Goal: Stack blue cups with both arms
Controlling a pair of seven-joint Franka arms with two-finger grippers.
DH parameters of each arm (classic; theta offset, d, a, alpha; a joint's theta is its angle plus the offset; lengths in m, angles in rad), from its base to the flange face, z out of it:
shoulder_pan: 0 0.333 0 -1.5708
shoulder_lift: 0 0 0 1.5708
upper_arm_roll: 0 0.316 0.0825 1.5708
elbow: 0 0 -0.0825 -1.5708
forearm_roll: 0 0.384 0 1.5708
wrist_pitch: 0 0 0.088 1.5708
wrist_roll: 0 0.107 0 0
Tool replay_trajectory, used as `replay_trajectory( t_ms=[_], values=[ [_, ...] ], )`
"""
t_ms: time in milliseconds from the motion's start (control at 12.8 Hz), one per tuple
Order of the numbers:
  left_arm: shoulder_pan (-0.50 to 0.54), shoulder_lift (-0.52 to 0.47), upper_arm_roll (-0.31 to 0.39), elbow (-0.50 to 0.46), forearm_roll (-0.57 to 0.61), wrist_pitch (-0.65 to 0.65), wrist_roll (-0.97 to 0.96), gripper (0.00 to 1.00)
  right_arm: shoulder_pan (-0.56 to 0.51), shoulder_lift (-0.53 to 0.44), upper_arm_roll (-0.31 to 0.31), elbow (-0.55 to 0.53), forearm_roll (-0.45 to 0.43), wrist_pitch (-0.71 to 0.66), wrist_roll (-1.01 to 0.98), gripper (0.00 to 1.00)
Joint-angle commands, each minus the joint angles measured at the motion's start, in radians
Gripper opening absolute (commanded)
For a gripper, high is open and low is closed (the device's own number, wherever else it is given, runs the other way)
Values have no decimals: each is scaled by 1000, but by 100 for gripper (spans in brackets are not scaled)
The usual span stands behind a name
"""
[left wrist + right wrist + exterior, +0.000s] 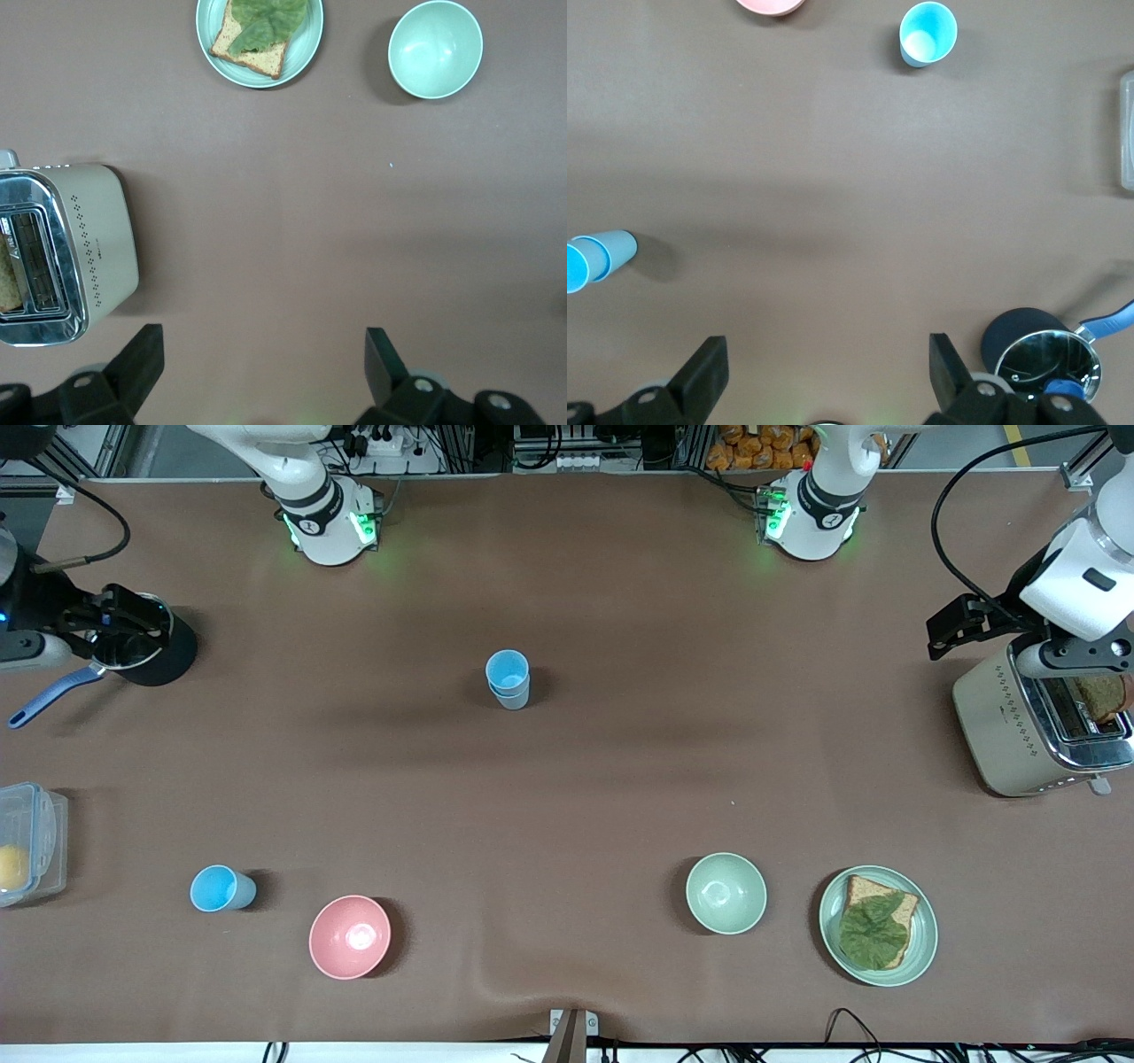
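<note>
My right pincer (133, 624) hangs over the black saucepan (146, 651) at the right arm's end of the tabletop (620, 779), fingers (700, 372) spread and empty. Nearer the front camera stands a lone blue cup (220, 888), beside the pink bowl (349, 936). Mid-tabletop, two stacked blue cups (508, 678) stand nested. My left pincer (961, 624) hovers over the toaster (1032, 726), fingers (142, 359) spread, holding nothing.
</note>
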Motion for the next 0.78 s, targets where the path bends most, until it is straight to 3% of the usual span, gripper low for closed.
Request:
replay_trajectory(
  t_ms=[0,703],
  values=[
    [18,-6,-1,37,-28,-35,33,100,-11,-1,10,22,1,-23,41,100],
    [24,-1,-1,45,-30,-58,33,100,-19,-15,8,23,3,-39,41,100]
  ],
)
